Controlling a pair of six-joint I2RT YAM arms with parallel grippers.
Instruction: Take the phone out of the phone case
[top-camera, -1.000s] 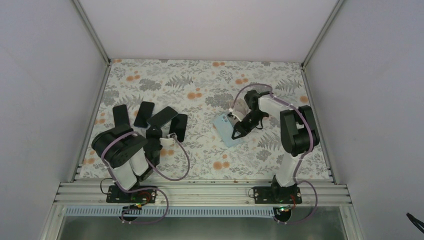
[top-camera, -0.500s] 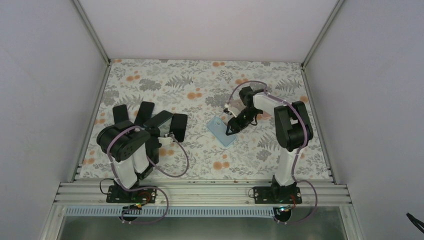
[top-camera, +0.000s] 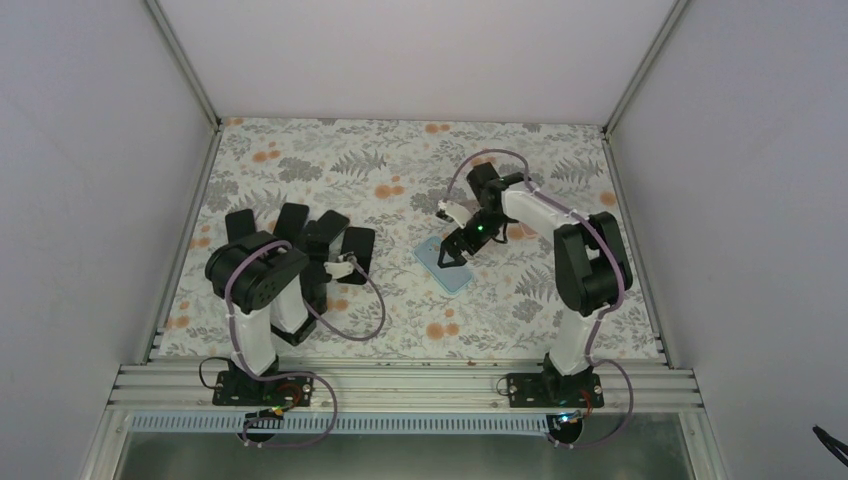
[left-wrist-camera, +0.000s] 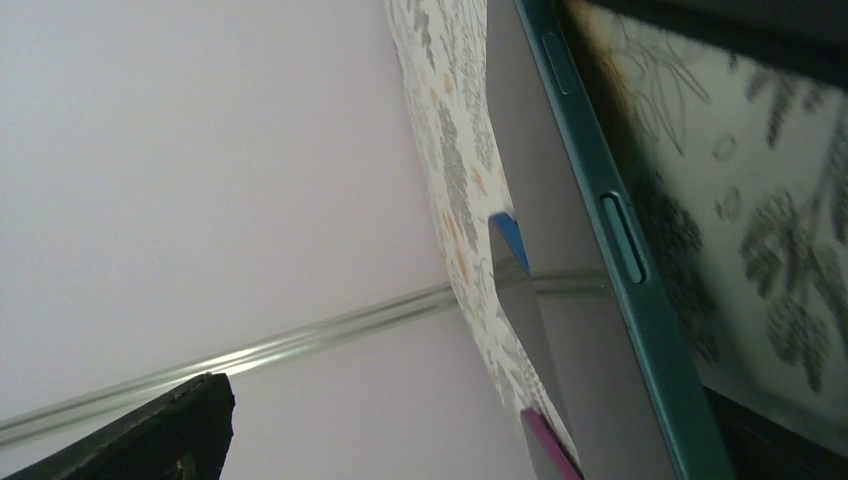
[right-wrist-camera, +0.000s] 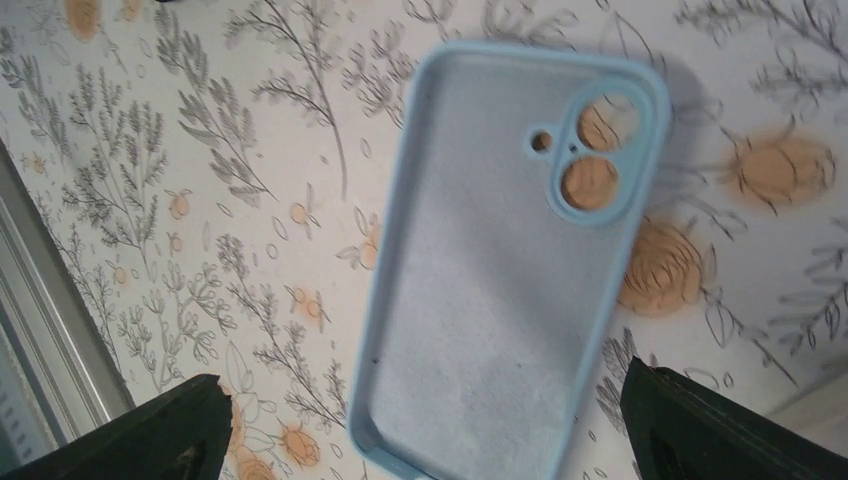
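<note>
While both my arms hang over the floral table, the top view puts my right gripper right above the pale blue phone case. My left gripper is well off to the other side, just beside a fan of dark phones.

Left wrist now: jaws spread wide, one finger down in the corner. The phone, teal edge and side buttons showing, sits close by the opposite finger, and as far as I can tell nothing grips it.

Right wrist: jaws wide open here too. The case lies flat between and beyond them, touching neither, hollow side up, cloth showing through the camera hole. Empty!

So I judge the extraction done and this the letting-go step. Next calls for lifting both wrists straight up, clear of phone and case, without nudging either.
</note>
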